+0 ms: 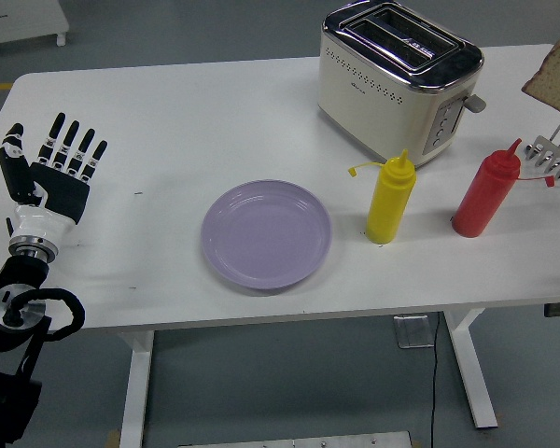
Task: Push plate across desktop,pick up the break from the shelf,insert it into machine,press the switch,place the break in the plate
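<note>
A lilac plate (pixel 266 233) lies flat in the middle of the white table (pixel 168 121). My left hand (pixel 49 166) hovers over the table's left end, well left of the plate, fingers spread and holding nothing. A cream and chrome toaster (pixel 399 79) with two top slots stands at the back right, its lever on the right end. A slice of bread (pixel 555 79) hangs tilted in the air at the right edge, above a metal rack (pixel 556 157). Whatever holds the bread lies outside the picture.
In front of the toaster stand a yellow squeeze bottle (pixel 390 198) and, to its right beside the rack, a red squeeze bottle (pixel 485 189). The table's near edge runs just below the plate.
</note>
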You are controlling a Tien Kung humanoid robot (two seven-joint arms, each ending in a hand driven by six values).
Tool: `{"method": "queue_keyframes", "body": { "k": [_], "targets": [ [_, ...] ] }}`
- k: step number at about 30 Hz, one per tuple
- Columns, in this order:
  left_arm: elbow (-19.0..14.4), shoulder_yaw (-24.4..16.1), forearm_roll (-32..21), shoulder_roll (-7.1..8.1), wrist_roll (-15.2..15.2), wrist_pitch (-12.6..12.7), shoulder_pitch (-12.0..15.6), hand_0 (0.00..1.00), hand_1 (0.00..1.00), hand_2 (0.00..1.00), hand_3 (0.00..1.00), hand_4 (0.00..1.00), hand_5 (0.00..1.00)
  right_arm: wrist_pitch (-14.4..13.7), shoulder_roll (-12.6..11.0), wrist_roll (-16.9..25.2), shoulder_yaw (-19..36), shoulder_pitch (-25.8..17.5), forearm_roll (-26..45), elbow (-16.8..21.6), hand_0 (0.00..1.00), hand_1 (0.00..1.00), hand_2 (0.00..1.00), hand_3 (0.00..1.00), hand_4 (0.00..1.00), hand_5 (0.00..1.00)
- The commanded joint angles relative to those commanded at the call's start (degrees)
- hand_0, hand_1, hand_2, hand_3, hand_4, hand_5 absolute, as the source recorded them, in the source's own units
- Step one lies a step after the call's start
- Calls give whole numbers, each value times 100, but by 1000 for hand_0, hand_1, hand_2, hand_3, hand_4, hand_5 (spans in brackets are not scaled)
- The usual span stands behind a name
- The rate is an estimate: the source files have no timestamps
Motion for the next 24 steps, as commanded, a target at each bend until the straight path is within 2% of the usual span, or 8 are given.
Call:
{"method": "queue_keyframes", "body": {
  "k": [2,3,12,16,24],
  "targets": [
    [-73,-90,-53,15,-1,-9,72,839,876,936,827,632,998,-75,-1,-51,-3,70,67,114,335,396,470,491,398,2],
    [-130,-151,-72,27,-1,-15,123,838,874,933,829,631,998,-115,-1,-88,-15,129,118,187,358,382,460,480,342,2],
    [-333,-526,-85,-4,-2,-20,411,837,875,933,829,633,998,-306,85,-318,-293,767,541,512,364,382,460,480,332,2],
    [-342,-548,-82,-18,5,-22,463,837,875,933,828,630,998,-372,172,-461,-463,1113,706,538,363,380,456,476,327,2],
    [-348,-611,-69,4,4,-20,484,835,872,931,828,630,998,-339,460,-1103,-957,1915,1120,381,364,379,457,476,331,2]
  ]
}}
